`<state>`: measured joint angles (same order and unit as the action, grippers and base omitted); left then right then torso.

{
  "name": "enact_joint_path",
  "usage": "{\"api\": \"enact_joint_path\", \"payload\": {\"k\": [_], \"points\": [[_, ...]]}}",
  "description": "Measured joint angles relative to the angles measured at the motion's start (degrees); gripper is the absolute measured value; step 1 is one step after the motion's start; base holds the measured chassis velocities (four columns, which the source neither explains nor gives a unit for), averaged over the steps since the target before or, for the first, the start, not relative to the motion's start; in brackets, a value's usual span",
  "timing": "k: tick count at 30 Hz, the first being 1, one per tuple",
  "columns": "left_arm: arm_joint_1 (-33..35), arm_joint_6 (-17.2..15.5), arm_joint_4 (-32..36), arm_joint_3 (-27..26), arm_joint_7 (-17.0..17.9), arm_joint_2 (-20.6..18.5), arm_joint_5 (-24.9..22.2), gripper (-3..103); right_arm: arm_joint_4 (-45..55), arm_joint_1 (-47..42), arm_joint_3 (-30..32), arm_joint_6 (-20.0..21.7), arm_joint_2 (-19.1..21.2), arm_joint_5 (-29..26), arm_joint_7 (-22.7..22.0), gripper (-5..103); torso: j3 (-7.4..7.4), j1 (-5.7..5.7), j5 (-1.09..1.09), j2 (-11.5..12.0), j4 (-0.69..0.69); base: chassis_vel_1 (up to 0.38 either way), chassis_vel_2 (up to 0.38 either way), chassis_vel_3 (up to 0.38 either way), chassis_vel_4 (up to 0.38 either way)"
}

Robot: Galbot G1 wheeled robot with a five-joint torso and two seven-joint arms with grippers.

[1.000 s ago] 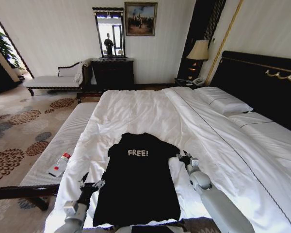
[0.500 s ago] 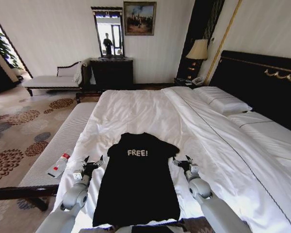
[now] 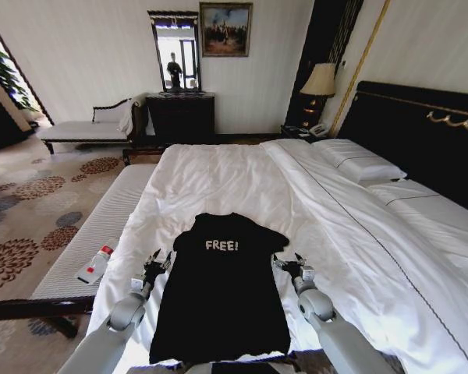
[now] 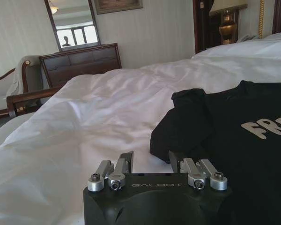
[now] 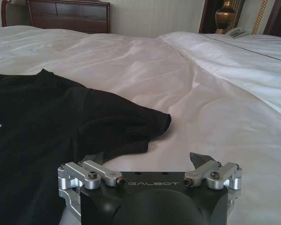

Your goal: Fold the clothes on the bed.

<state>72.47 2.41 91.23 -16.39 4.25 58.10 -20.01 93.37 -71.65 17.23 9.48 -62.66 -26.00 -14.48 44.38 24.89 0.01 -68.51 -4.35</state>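
The black T-shirt [image 3: 222, 296] with white "FREE!" lettering lies flat, collar away from me, on the near part of the white bed [image 3: 218, 175]. My left gripper [image 3: 157, 259] is open just outside the shirt's left sleeve [image 4: 182, 126], low over the sheet. My right gripper [image 3: 287, 261] is open beside the right sleeve [image 5: 131, 124]. In the left wrist view the left gripper [image 4: 151, 159] points at the sleeve's edge. In the right wrist view the right gripper [image 5: 146, 159] stands just short of its sleeve's hem. Neither gripper holds any fabric.
A narrow white bench [image 3: 101, 226] runs along the bed's left side, with a white bottle [image 3: 96, 265] on it. Pillows [image 3: 359, 164] and a dark headboard [image 3: 421, 132] lie to the right. A chaise [image 3: 86, 128] and dark dresser [image 3: 181, 117] stand against the far wall.
My left gripper has moved forward along the shirt's side, from beside the middle up to the left sleeve. The right gripper has edged slightly inward toward the right sleeve. The shirt has not moved.
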Motion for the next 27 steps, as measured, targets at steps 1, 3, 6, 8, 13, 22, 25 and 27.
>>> {"api": "enact_joint_path", "payload": {"k": [1,3,6,8,13,22,25,27], "points": [[-0.5,0.0,-0.3,0.4,0.0,0.0,0.0,45,0.0,0.0,0.0,0.0,0.0,0.0,0.0,100,0.00,0.00,-0.01,0.0,0.01,0.000,0.000,0.000,0.000],[-1.6,0.1,-0.9,1.6,0.0,0.0,0.0,44,0.0,0.1,0.0,0.0,0.0,-0.1,0.0,100,0.00,0.00,-0.01,0.0,-0.01,0.000,0.000,0.000,0.000],[-2.6,0.1,-1.4,2.6,0.0,-0.2,-0.1,44,0.0,0.3,0.1,0.1,0.0,-0.1,-0.1,100,0.00,0.00,-0.01,0.0,0.00,0.000,0.000,0.000,0.000],[-3.2,0.1,-1.8,3.4,0.0,-0.5,-0.3,44,0.0,0.4,0.1,0.1,0.1,-0.1,-0.1,100,0.00,0.00,0.00,0.0,0.01,0.000,0.000,0.000,0.000],[-3.2,0.1,-1.7,4.2,0.1,-0.8,-0.4,45,0.0,0.7,0.2,0.2,0.7,-0.2,-0.1,100,0.00,0.00,0.00,0.0,0.00,0.000,0.000,0.000,0.000],[-0.8,0.2,-0.8,3.6,0.3,-0.7,0.3,47,-0.7,2.0,-0.2,0.2,0.9,-0.2,0.2,100,0.00,-0.01,-0.01,0.0,0.01,0.000,0.000,0.000,0.000],[-1.6,0.2,-1.1,3.6,0.4,-0.8,0.1,47,-0.6,2.1,-0.4,0.2,0.6,-0.2,0.2,100,0.00,0.00,0.00,0.0,0.01,0.000,0.000,0.000,0.000],[-1.7,0.2,-1.2,3.6,0.4,-0.8,0.0,47,-0.6,2.1,-0.4,0.2,0.5,-0.2,0.2,100,0.00,0.00,-0.01,0.0,0.00,0.000,0.000,0.000,0.000]]}}
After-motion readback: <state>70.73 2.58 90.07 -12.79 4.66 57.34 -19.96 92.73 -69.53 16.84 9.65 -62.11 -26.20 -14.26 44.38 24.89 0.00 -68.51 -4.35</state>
